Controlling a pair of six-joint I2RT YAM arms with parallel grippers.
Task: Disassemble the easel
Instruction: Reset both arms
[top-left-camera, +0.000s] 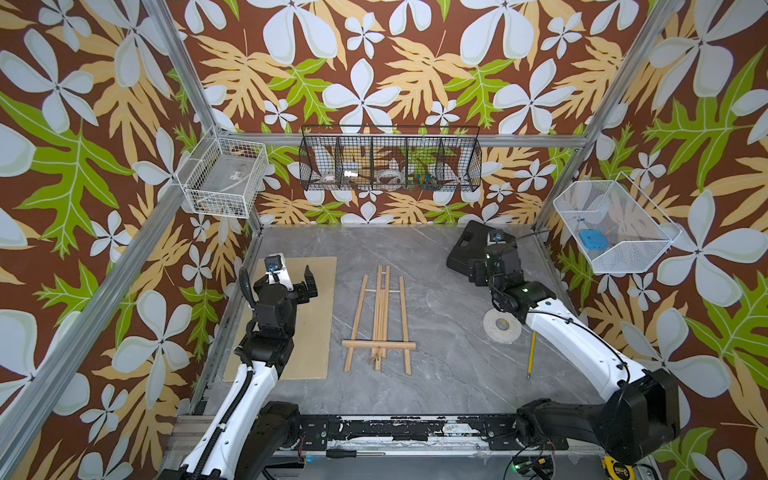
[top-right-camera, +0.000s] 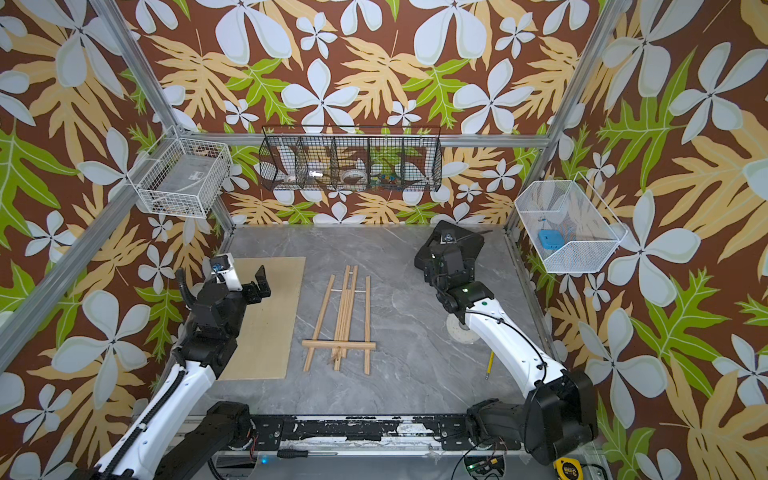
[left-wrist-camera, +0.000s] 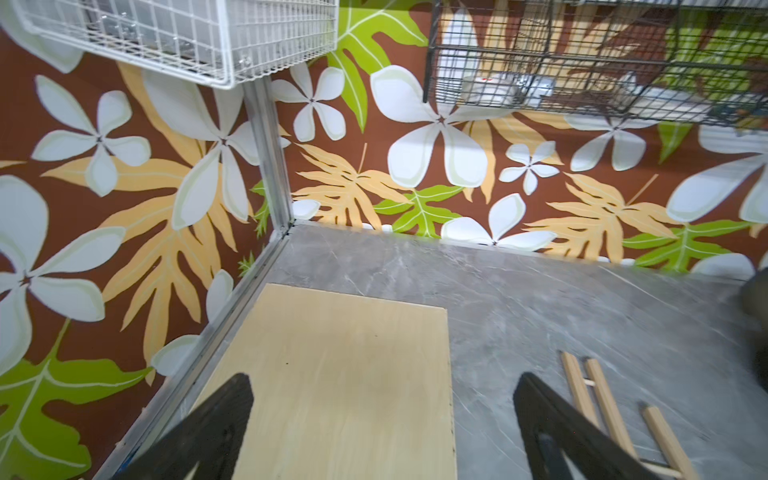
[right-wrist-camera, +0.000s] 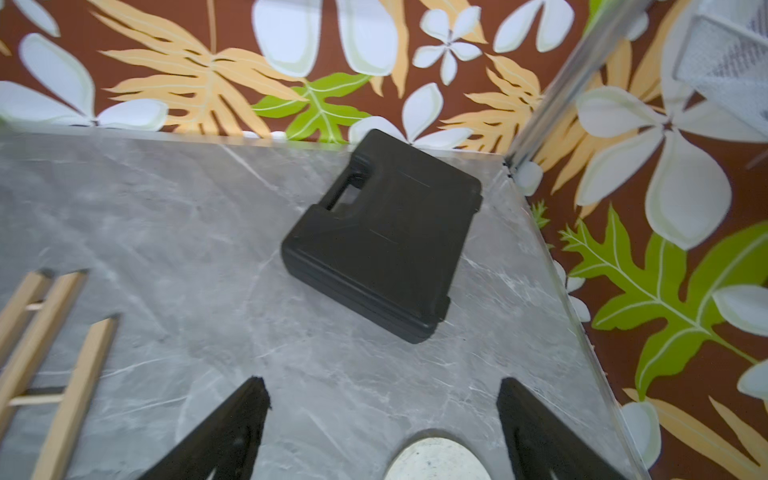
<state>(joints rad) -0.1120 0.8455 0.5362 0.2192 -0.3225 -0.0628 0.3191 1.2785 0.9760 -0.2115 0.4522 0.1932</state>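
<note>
Enclosure: brown walls papered with white flowers and green and tan leaves on three sides; aluminium posts at the corners.
Surface: grey marbled table (top-left-camera: 449, 374); level; partly hidden by the arms in both top views.
Easel: easel (top-left-camera: 380, 320) lies flat near the middle of the table, between the two arms; two outer legs flank the doubled centre slats; thin crossbars join them; ledge bar (top-left-camera: 378, 345) lies across the near end; neither gripper touches any part.
Left gripper: left gripper (left-wrist-camera: 382, 378) stands wide open; fingers (left-wrist-camera: 224, 415) spread far apart with nothing between them; it hangs over the plywood board (top-left-camera: 316, 332), clear of its face; far ends of the easel slats show just beside one finger in the left wrist view, apart from it.
Right gripper: right gripper (right-wrist-camera: 382, 380) likewise wide open; its fingers hold nothing; bare table shows between them; it hangs between the black case (right-wrist-camera: 382, 237) and the tape roll (top-left-camera: 502, 326).
Plywood board: flat along the table's left edge; beside the easel, a strip of table between.
Black case: closed; flat in the far right corner.
Tape roll: white; flat on the table; partly hidden under the right arm.
Pencil: yellow pencil (top-left-camera: 531, 353) near the right edge; well apart from the easel.
Baskets: white wire basket (top-left-camera: 224, 178) on the left wall; black wire basket (top-left-camera: 390, 162) on the back wall, contents too small to tell; white mesh basket (top-left-camera: 615, 228) on the right wall.
</note>
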